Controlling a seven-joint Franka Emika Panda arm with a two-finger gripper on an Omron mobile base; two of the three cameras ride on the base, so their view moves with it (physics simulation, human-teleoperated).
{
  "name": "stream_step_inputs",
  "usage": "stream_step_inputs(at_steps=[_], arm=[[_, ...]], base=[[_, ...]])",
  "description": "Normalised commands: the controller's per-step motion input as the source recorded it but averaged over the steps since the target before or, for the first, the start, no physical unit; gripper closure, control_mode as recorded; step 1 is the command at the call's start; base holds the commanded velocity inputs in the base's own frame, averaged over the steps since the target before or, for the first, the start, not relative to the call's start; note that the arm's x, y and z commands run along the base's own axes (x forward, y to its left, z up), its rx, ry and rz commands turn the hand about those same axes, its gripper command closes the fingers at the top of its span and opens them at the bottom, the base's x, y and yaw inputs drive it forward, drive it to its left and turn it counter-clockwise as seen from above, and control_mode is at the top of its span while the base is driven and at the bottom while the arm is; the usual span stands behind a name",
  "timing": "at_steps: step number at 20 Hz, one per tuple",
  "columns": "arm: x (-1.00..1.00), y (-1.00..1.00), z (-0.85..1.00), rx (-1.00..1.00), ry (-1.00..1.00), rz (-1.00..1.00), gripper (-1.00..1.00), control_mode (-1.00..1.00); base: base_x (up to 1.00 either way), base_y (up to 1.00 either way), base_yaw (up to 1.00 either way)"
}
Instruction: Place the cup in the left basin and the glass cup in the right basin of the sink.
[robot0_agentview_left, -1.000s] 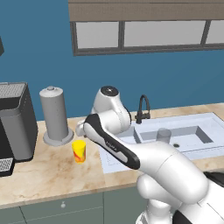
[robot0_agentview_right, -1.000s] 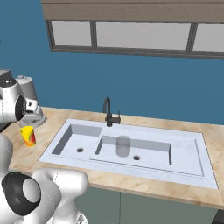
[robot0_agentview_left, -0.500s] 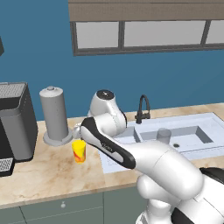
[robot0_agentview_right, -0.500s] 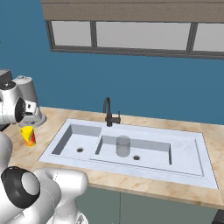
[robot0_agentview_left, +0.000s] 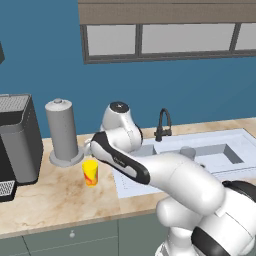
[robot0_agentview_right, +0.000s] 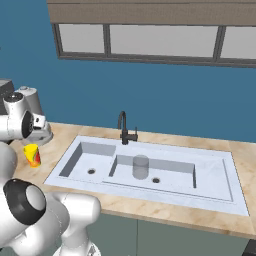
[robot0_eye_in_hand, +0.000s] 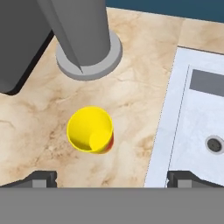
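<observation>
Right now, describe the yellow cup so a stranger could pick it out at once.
Start at the sink and go left off its rim onto the marbled counter. There, in front of the tall grey cylinder on its round base, the cup stands upright on its own. It is small, opaque, bright yellow with red-orange splashes, unlike its grey neighbours.

The glass cup (robot0_agentview_right: 141, 166) stands upright in the right basin (robot0_agentview_right: 172, 176), seemingly near its drain.
</observation>
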Motion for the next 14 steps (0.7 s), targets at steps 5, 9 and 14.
stream_step_inputs(at_steps=[5,9,14], arm=[[0.15,0.00,-0.18,0.00,0.00,0.00,-1.00,-1.00],[0.11,0.00,-0.27,0.00,0.00,0.00,-1.00,-1.00],[0.09,0.00,-0.30,0.00,0.00,0.00,-1.00,-1.00]], base=[[0.00,0.00,0.00],[0.00,0.00,0.00],[0.00,0.00,0.00]])
